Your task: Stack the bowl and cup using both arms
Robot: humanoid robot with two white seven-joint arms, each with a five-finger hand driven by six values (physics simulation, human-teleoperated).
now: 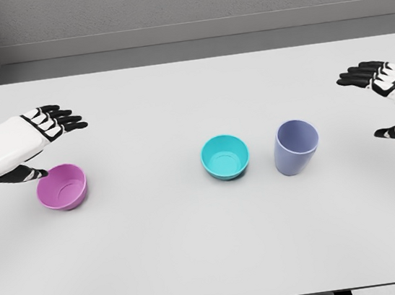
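A pink bowl (62, 187) sits on the white table (197, 256) at the left. My left hand (44, 142) hovers just above and behind it, fingers spread, thumb close to the bowl's rim, holding nothing. A teal bowl (225, 157) stands near the middle, and a lavender cup (296, 147) stands upright just to its right. My right hand (384, 101) floats open at the far right, well apart from the cup.
The table's far edge meets a grey wall (179, 4). Its front edge runs along the bottom of the view.
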